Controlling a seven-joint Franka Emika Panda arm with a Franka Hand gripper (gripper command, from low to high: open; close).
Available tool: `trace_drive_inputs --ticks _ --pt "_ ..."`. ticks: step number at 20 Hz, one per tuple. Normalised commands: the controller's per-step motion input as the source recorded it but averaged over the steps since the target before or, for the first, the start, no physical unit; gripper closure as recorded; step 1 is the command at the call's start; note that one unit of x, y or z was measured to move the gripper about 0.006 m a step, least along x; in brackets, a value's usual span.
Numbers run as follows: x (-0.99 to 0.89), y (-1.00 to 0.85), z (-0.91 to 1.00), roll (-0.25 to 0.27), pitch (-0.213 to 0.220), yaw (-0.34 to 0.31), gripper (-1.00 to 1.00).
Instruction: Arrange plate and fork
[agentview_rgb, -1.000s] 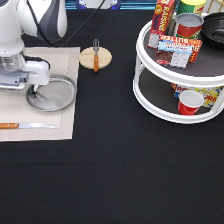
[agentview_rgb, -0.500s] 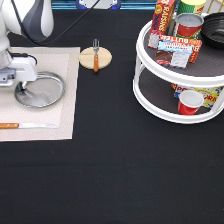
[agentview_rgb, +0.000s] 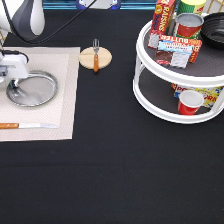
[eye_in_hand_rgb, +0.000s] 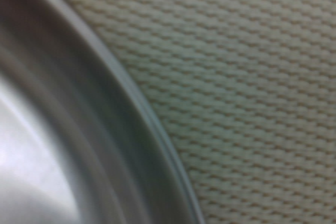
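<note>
While the plate (agentview_rgb: 33, 89) lies on the placemat (agentview_rgb: 60, 70), the tool (agentview_rgb: 11, 82) seemingly grips its rim.

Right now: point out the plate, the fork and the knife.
plate (agentview_rgb: 34, 90), exterior view, flat shiny centre.
fork (agentview_rgb: 96, 59), exterior view, wooden handle, lying on the round wooden coaster.
knife (agentview_rgb: 35, 125), exterior view, flat blade, on the placemat below the plate.

Black table (agentview_rgb: 115, 170): beige placemat (agentview_rgb: 62, 100), wooden coaster (agentview_rgb: 102, 59), white two-tier turntable (agentview_rgb: 165, 100) directly on it.
</note>
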Motion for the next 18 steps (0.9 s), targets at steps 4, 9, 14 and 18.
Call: trace_drive_inputs --ticks 4,9,14,18 --pt "-0.05 0.50 0.72 0.018 0.000 0.064 -1.00" --pt "-0.34 0.85 0.54 0.023 -0.001 0.039 -1.00" --pt "-0.49 0.91 0.52 0.003 -0.001 0.032 -1.00" --pt "-0.54 0.97 0.46 -0.006 -0.014 0.013 -1.00"
